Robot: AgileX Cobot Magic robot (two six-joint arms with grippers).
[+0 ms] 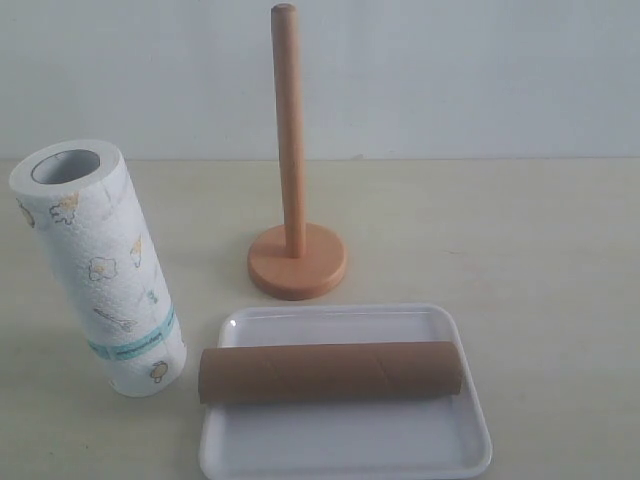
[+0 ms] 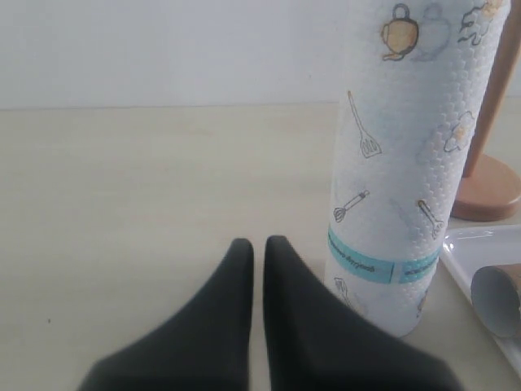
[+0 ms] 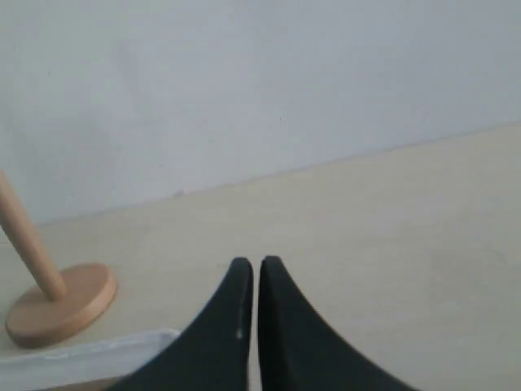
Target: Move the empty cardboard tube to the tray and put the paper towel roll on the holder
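Nearest us, the tray (image 1: 340, 450) already carries the empty cardboard tube (image 1: 330, 372), which lies on its side across it with one end poking just past the edge toward the paper towel roll (image 1: 100, 270). We judge that half of the task done. The roll stands on end on the table (image 1: 540, 260) just beside the tray, and the holder (image 1: 295, 255) behind the tray stands bare, so threading the roll onto it remains. Our left gripper (image 2: 258, 242) sits near the roll, jaws pressed together and holding nothing. Our right gripper (image 3: 255, 261) is likewise closed, empty and touching nothing.

Beige table (image 1: 520, 250), white wall (image 1: 450, 80)
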